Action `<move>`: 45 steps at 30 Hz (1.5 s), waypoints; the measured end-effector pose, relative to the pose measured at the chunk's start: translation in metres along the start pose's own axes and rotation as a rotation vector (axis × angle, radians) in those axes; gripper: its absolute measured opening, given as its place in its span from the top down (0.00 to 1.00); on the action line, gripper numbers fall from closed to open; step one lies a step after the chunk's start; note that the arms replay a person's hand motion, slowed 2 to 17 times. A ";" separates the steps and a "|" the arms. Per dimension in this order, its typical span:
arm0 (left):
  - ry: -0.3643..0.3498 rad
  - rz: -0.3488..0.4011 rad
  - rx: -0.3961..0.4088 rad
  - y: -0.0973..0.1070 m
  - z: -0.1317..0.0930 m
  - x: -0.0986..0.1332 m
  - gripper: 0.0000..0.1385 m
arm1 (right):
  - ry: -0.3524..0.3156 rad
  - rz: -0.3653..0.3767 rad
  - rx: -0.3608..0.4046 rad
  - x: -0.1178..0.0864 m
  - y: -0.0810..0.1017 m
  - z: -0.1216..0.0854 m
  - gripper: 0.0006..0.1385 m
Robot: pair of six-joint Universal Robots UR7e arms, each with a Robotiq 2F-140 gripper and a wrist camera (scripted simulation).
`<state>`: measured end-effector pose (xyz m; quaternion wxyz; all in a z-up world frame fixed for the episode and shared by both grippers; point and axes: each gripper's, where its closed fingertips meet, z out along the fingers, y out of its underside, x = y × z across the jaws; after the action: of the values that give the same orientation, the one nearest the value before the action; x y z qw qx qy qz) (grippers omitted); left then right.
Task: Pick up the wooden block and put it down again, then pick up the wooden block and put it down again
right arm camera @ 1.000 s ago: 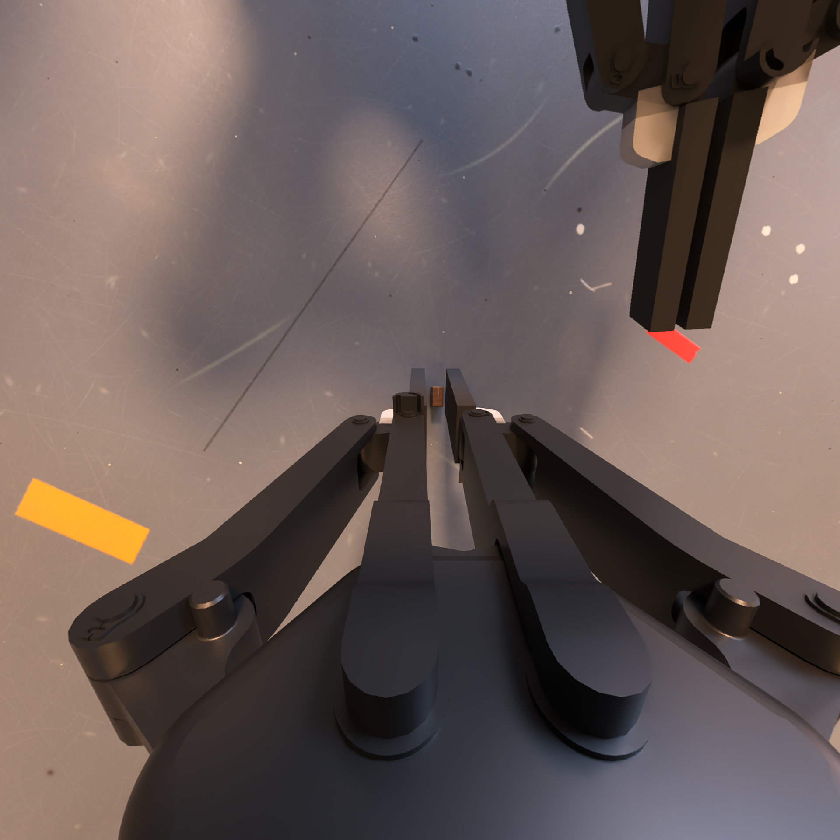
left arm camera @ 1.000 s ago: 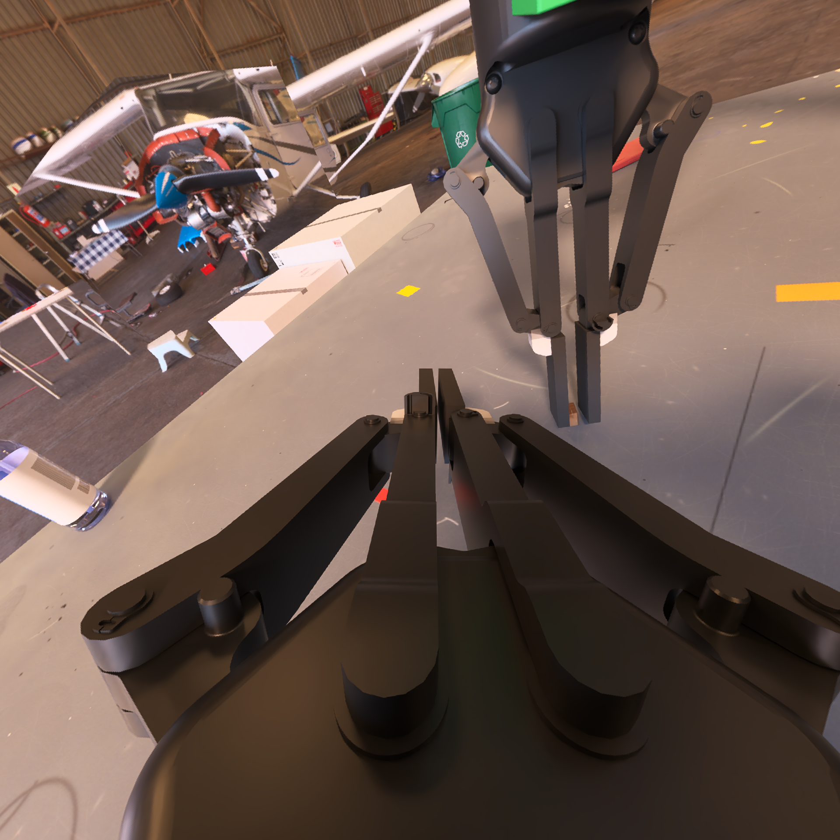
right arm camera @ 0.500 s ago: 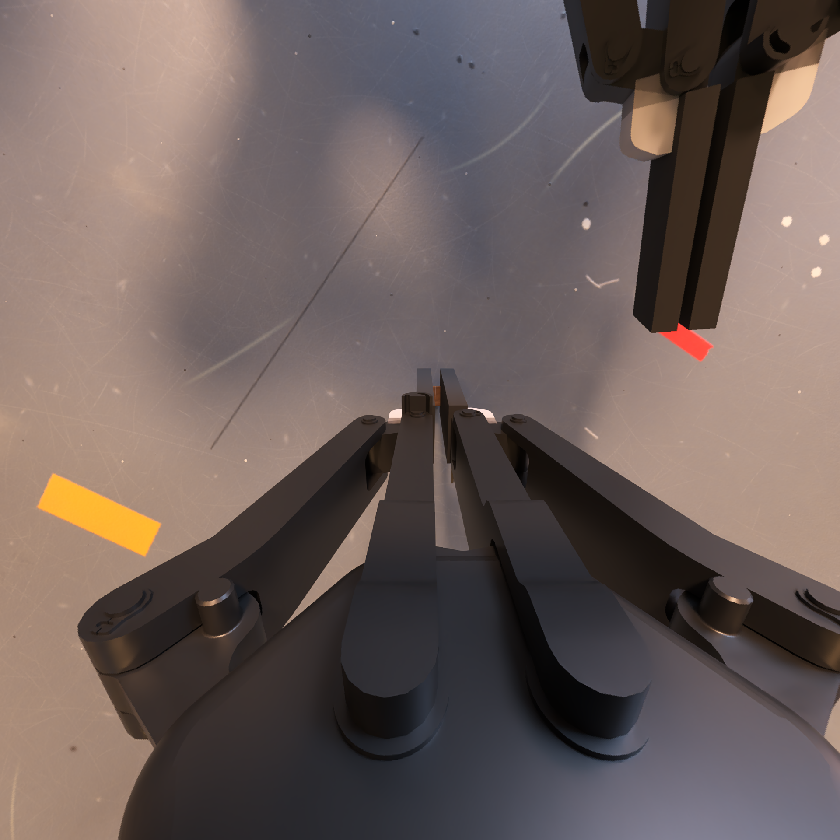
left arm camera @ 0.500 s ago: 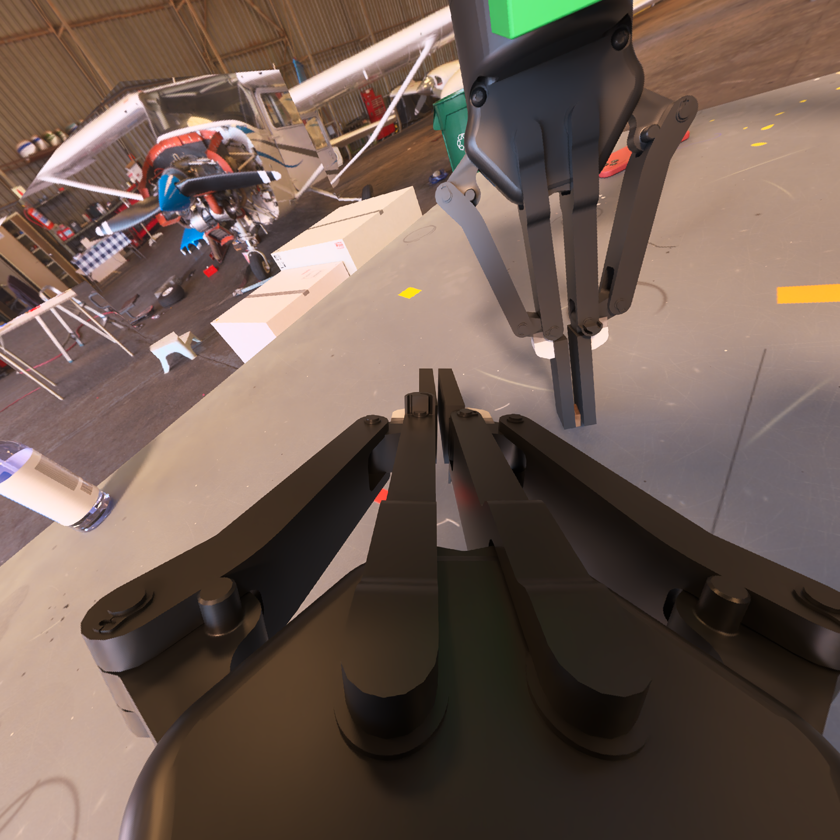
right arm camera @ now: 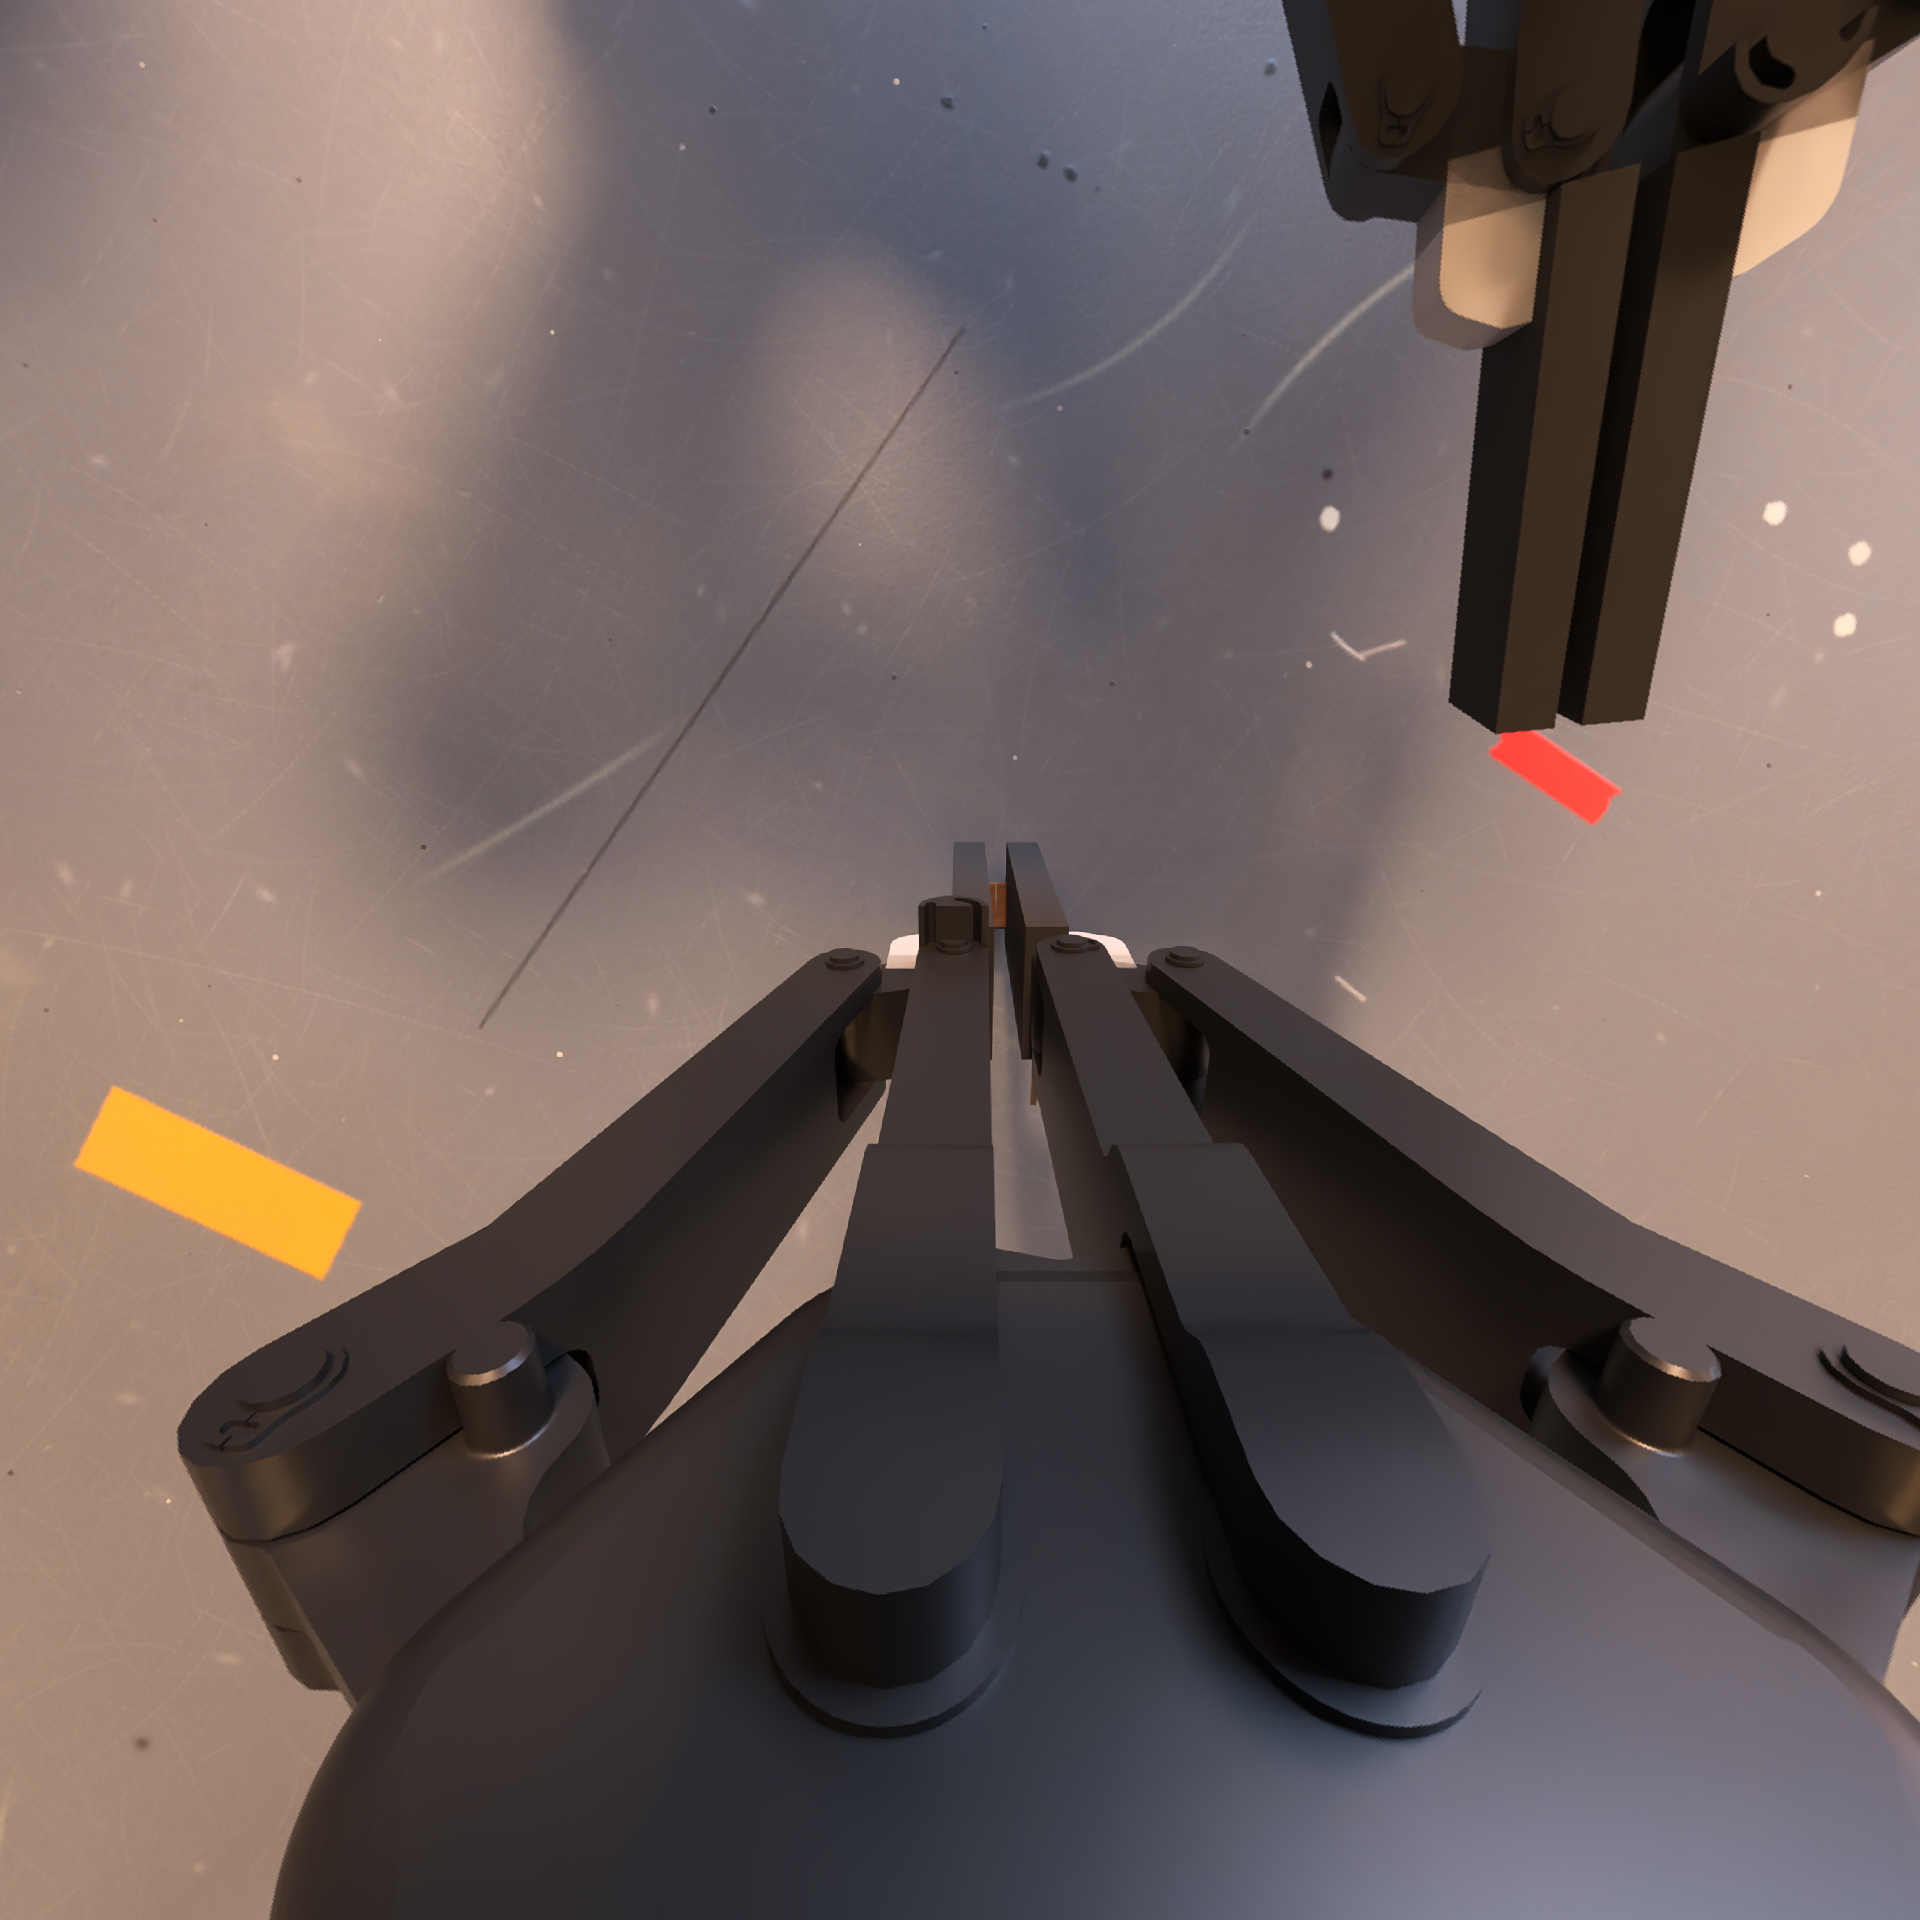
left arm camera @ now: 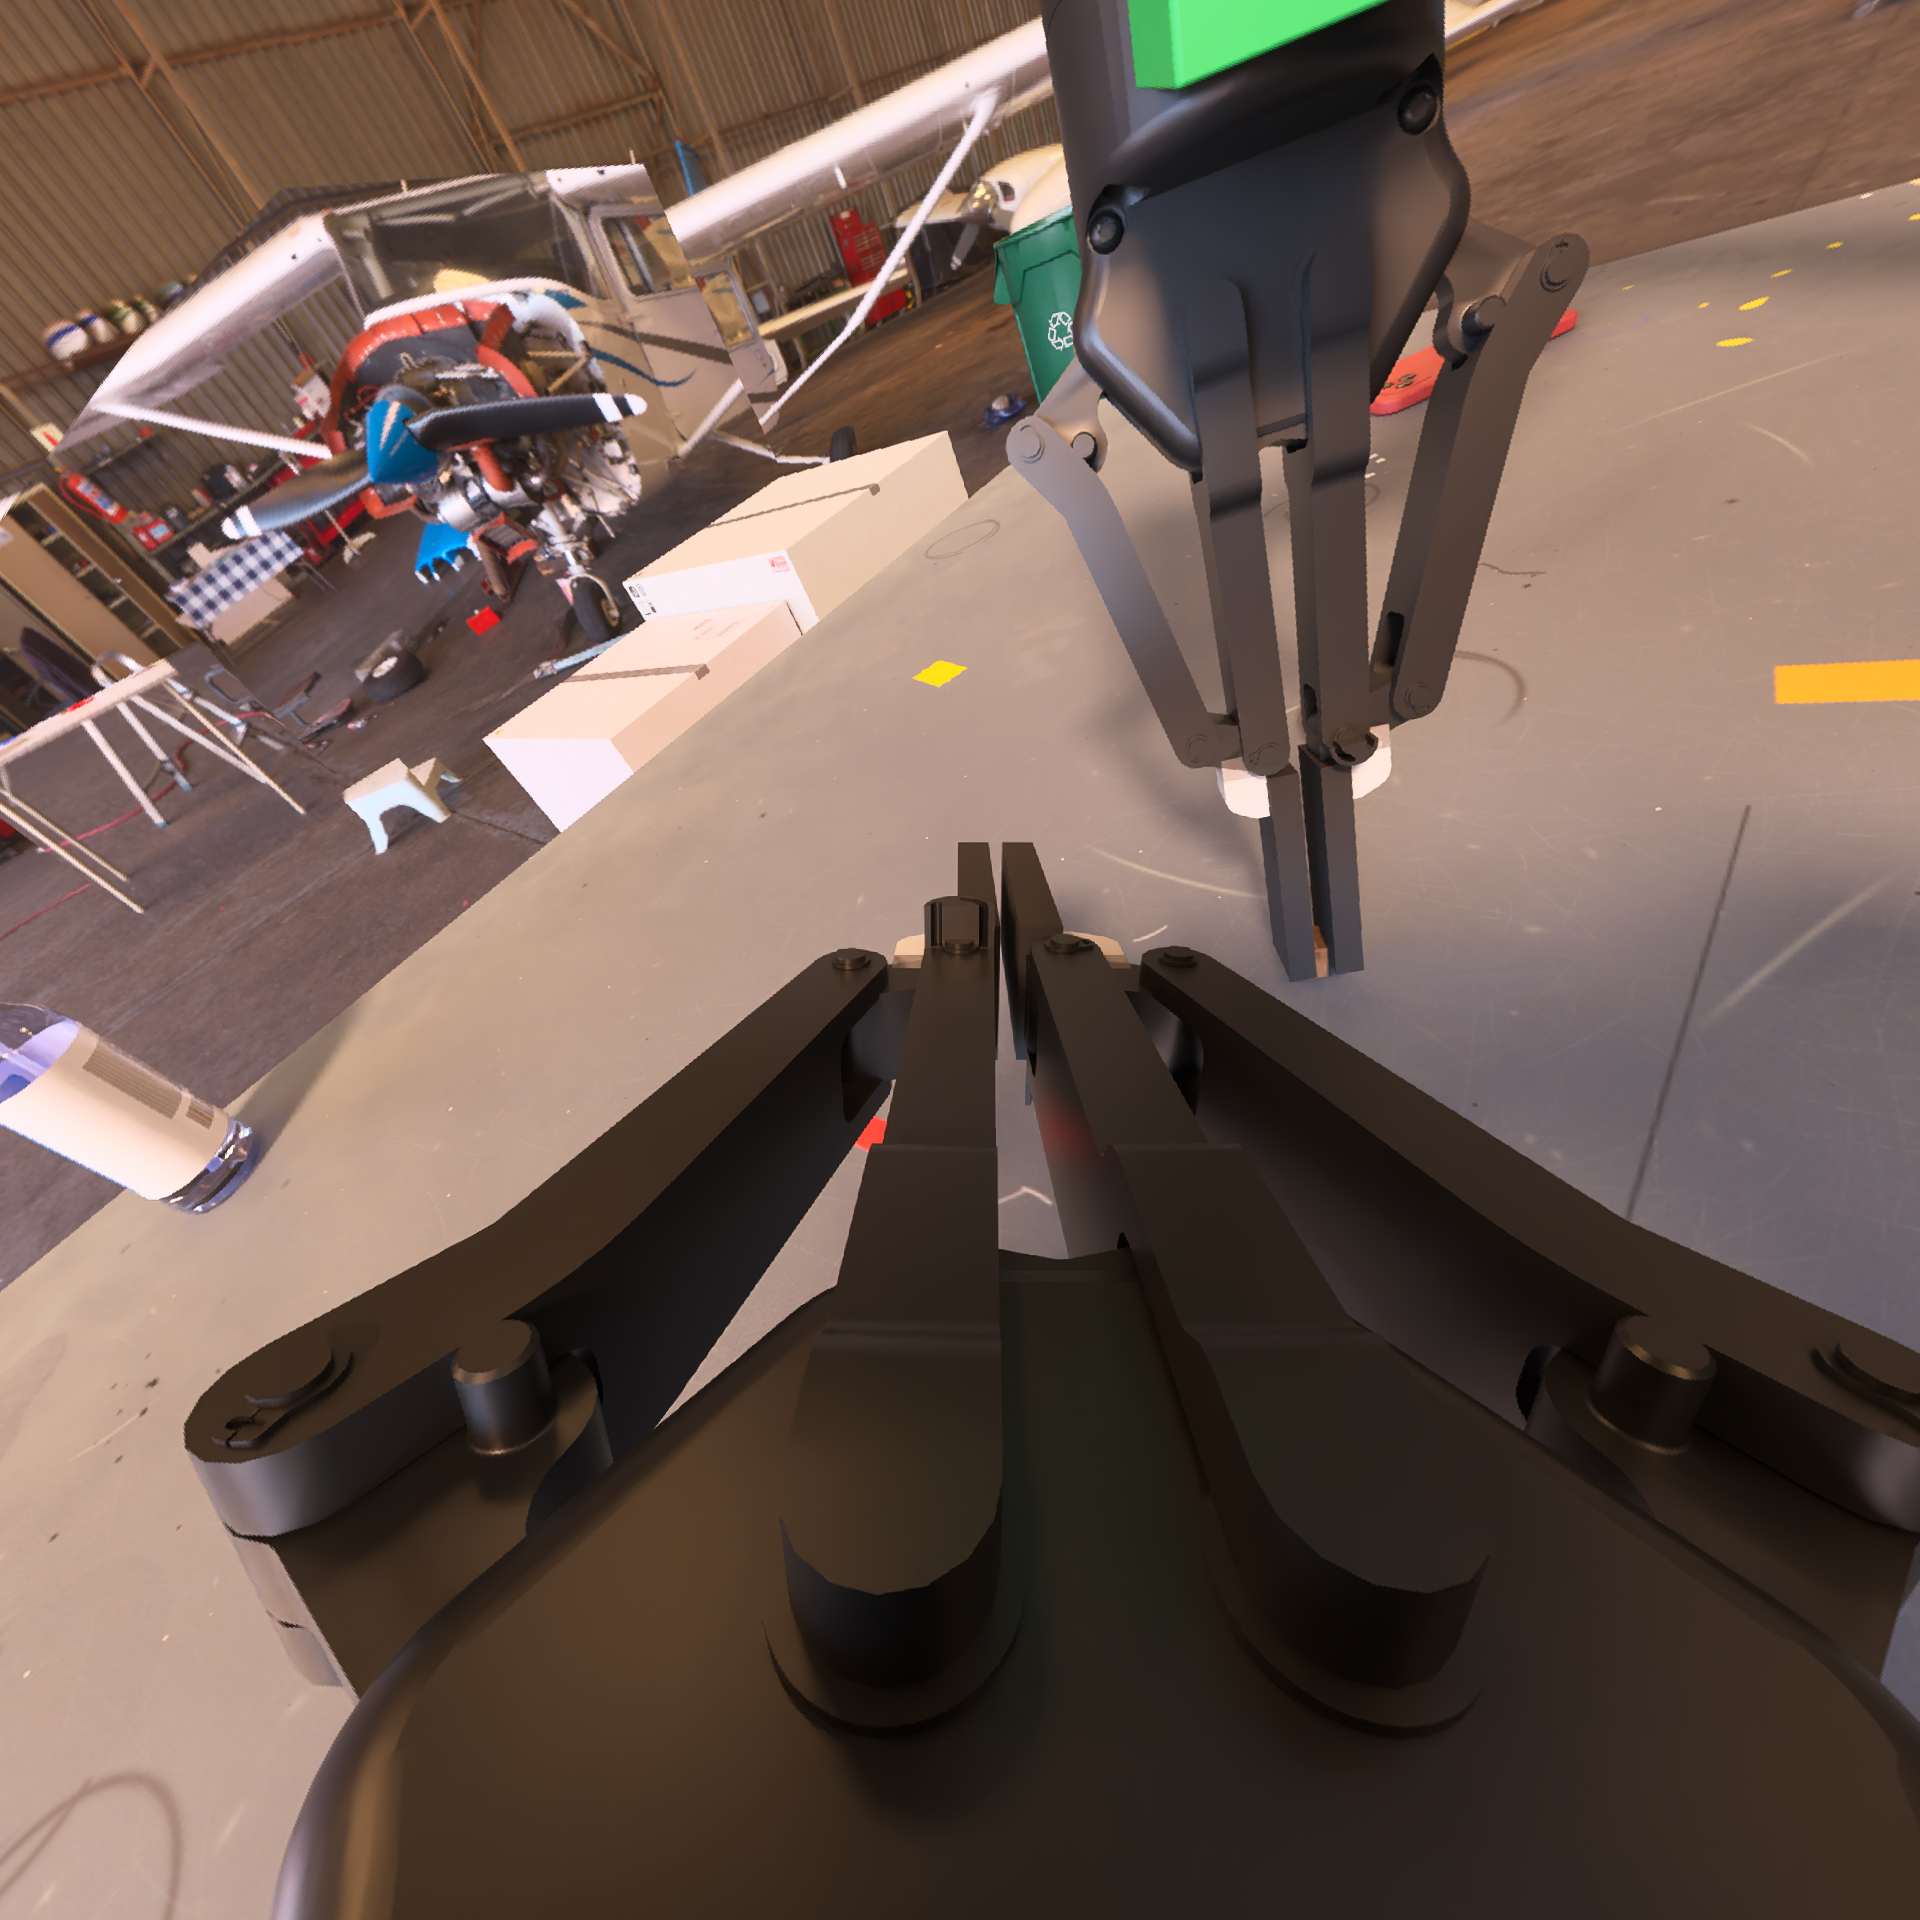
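Where hangar opens, scuffed grey tbl (left arm camera: 727, 935), plane (left arm camera: 499, 416)

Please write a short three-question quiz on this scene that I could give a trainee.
1. True or false: the right gripper is shut on the wooden block.
2. Which lies nearest the left gripper tips in the right wrist view? A) orange strip B) red strip C) yellow patch
3. Fill in: in the left wrist view, a white cylinder lies near the table's ___ edge.

Key: 1 true; 2 B; 3 left.
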<state>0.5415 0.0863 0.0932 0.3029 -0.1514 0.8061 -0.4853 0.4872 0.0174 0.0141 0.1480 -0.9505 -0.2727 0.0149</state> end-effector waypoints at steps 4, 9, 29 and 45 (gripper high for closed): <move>0.003 -0.003 0.000 0.000 0.000 0.000 0.97 | 0.009 0.008 0.016 0.000 0.000 -0.001 0.96; 0.004 -0.006 -0.001 0.000 0.000 0.001 0.97 | 0.029 0.012 0.024 0.001 0.002 -0.004 0.96; 0.007 -0.008 -0.002 0.001 0.001 0.001 0.97 | 0.061 -0.006 0.005 -0.002 0.002 -0.003 0.95; 0.005 -0.011 0.001 0.000 0.000 0.000 0.98 | 0.050 -0.027 -0.025 0.000 0.000 0.001 0.94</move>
<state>0.5418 0.0864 0.0932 0.2985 -0.1544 0.8057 -0.4878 0.4869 0.0171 0.0134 0.1433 -0.9486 -0.2818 -0.0141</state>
